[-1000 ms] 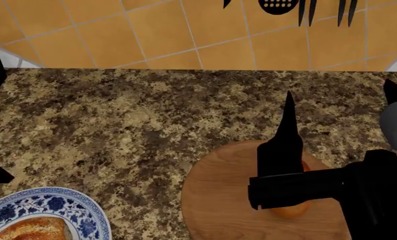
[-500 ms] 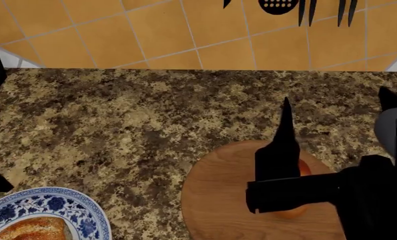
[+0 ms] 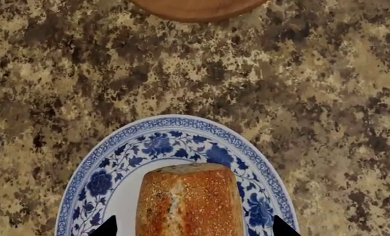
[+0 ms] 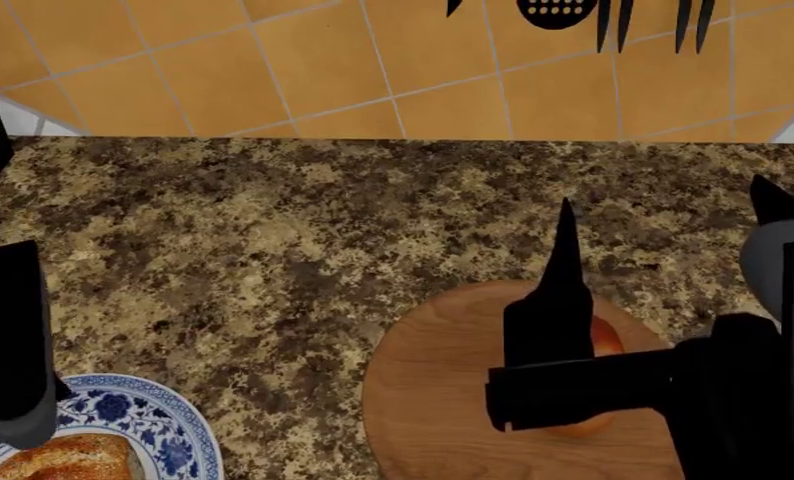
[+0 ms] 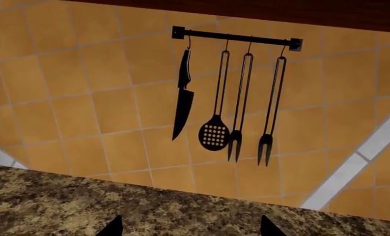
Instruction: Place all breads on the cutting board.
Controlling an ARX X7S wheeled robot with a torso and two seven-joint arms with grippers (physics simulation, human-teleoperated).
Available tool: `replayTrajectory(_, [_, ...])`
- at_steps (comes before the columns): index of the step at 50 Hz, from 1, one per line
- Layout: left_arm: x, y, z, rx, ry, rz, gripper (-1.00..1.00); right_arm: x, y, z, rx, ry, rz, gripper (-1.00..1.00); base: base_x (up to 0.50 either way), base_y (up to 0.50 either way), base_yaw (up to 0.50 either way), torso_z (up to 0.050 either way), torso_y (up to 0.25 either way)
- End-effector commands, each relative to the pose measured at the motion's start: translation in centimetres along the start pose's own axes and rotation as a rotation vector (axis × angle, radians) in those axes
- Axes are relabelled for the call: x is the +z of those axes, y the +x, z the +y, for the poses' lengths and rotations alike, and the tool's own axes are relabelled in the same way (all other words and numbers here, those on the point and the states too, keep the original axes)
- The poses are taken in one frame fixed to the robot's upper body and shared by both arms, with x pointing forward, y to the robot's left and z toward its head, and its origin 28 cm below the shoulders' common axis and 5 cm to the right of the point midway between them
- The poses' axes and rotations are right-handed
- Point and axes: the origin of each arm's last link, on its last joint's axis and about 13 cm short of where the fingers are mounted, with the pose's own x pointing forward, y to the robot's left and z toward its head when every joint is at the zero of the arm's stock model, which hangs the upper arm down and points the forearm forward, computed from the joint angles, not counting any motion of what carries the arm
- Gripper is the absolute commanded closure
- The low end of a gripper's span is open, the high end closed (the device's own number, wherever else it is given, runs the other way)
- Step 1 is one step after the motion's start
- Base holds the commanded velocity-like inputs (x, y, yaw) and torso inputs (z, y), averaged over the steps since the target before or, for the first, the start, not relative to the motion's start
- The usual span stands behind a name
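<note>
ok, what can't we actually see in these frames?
- Cutting board, the round disc: only partly in view.
- Roll: head view, mostly hidden behind the right arm on the round disc; whether the right gripper holds it cannot be told.
- Loaf: cut off by the frame edge in the left wrist and head views.
- Right gripper, left gripper: only fingertips show, apart.

Open countertop (image 4: 264, 240) between plate (image 4: 170, 425) and disc (image 4: 424, 400)

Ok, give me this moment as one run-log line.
seeded loaf: on patterned plate | roll: on round disc under right gripper | cutting board: the round disc
</note>
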Motion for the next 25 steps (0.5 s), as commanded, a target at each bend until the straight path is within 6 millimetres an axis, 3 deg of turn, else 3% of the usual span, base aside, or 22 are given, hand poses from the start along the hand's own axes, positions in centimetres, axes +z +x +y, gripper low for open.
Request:
replayTrajectory(1, [-0.5, 1.3, 0.2, 0.003, -0.027, 0.016, -1.00, -0.1, -0.1, 0.0, 0.000, -0.003, -0.001, -1.00, 0.00, 0.00, 0.00, 0.000, 0.000])
replayTrajectory(25, [-2.3, 2.9, -0.3, -0.023, -0.059, 0.078, -1.00, -1.0, 0.1, 0.0, -0.003, 0.010, 0.014, -1.00, 0.00, 0.00, 0.00, 0.000, 0.000])
